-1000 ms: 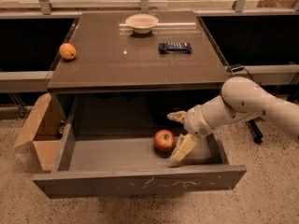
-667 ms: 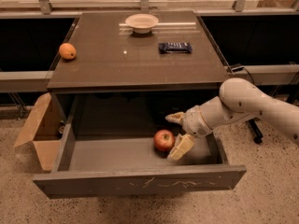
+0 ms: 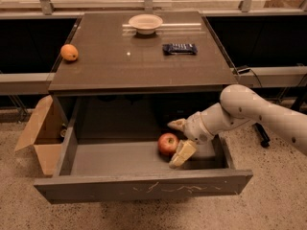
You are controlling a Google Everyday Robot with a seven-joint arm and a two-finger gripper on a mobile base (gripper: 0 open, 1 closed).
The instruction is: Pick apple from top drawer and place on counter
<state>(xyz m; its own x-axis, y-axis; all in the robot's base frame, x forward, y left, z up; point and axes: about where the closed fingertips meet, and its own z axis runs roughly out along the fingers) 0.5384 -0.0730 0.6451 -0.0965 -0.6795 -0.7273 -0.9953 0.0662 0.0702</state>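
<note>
The red apple (image 3: 167,143) lies on the floor of the open top drawer (image 3: 144,188), right of its middle. My gripper (image 3: 175,142) is inside the drawer, reaching in from the right. It is open, with one pale finger (image 3: 176,124) behind the apple and the other (image 3: 182,154) in front of it, so the apple sits at the mouth of the fingers. The dark-brown counter (image 3: 110,61) lies above the drawer.
On the counter are an orange fruit (image 3: 69,52) at the left edge, a white bowl (image 3: 145,23) at the back and a dark wrapped bar (image 3: 179,48). An open cardboard box (image 3: 41,133) stands on the floor left of the drawer.
My gripper has shifted slightly toward the apple; the apple has stayed in place.
</note>
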